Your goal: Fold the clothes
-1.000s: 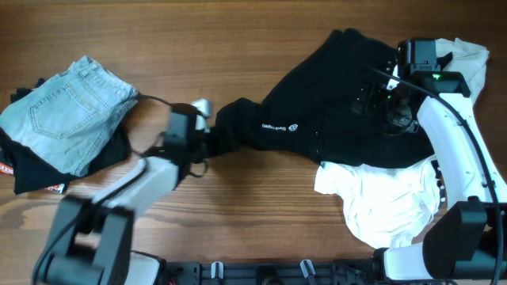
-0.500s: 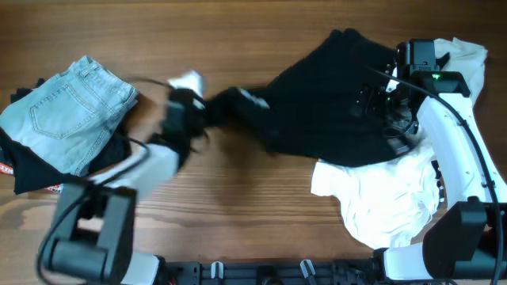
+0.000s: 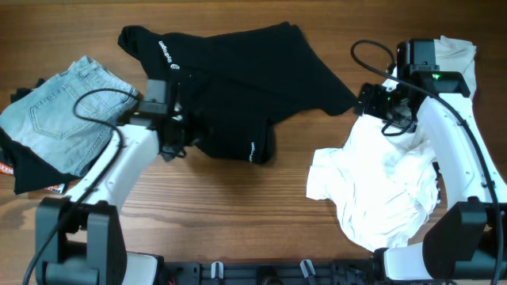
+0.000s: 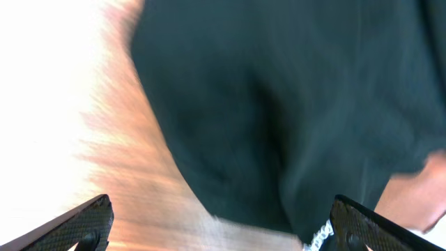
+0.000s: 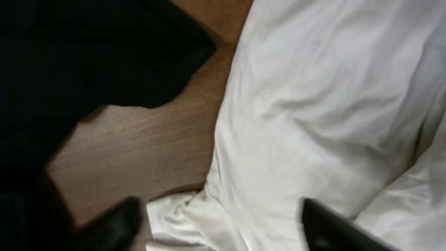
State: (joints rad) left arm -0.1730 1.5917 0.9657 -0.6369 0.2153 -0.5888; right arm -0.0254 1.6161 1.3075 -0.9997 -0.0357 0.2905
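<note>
Cloth covers much of the brown wooden table (image 3: 238,206). The largest piece is a black garment of soft fabric with small white logo prints (image 3: 253,71). It lies spread out and loosely rumpled, with one lower flap doubled over so that a logo shows at its near edge.

The left gripper (image 3: 181,139) hangs over the near-left edge of the black garment. The overhead view does not settle whether it touches the fabric or sits just above it. In the left wrist view its two dark fingers (image 4: 77,226) stand wide apart with nothing pinched between them, so the jaws are open. The black fabric lies beneath and beyond them, beside a strip of bare wood.

The right gripper (image 3: 371,98) sits just off the right-hand corner of the black garment, over the edge of a crumpled white garment of thin cloth (image 3: 380,182). The right wrist view shows its fingers (image 5: 334,226) spread apart too, jaws open and holding nothing. The pointed corner of the black garment lies near the white edge, with a patch of bare wood showing between them.

The white garment lies heaped to the near right of the black garment and runs on past its right corner toward the far side. To the left of the black garment, near its sleeve end, rest folded light blue denim jeans (image 3: 67,111). They are stacked on a dark folded cloth with a red label (image 3: 32,170).
</note>
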